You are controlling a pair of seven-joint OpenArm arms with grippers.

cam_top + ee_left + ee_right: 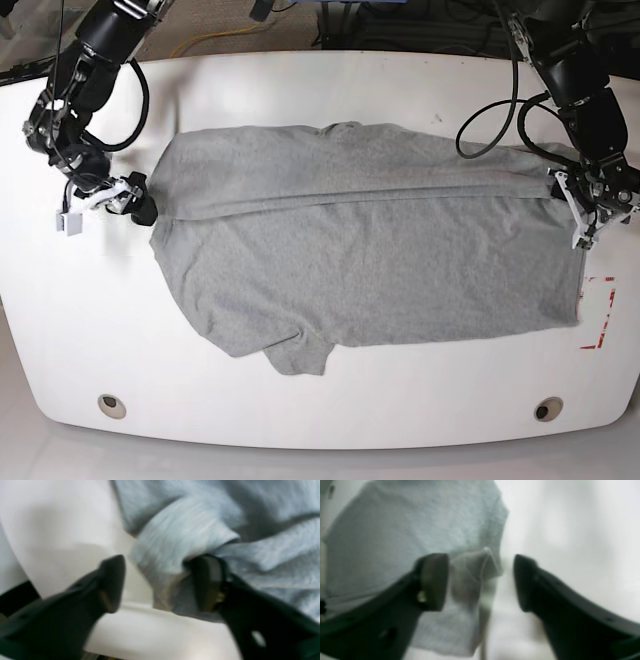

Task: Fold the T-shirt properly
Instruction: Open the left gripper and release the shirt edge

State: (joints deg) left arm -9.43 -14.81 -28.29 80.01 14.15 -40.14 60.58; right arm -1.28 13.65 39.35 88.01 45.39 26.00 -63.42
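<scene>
T-shirt (360, 260) on white table (320, 90) — both jaws spread at its edges, unprinted cloth.

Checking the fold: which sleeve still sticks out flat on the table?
The sleeve at the shirt's near edge, lower centre in the base view. No other sleeve shows; the far side is folded over.

There was one T-shirt (360, 260) on one white table (330, 90). Two grippers were there, the left gripper (578, 200) and the right gripper (135, 200).
</scene>
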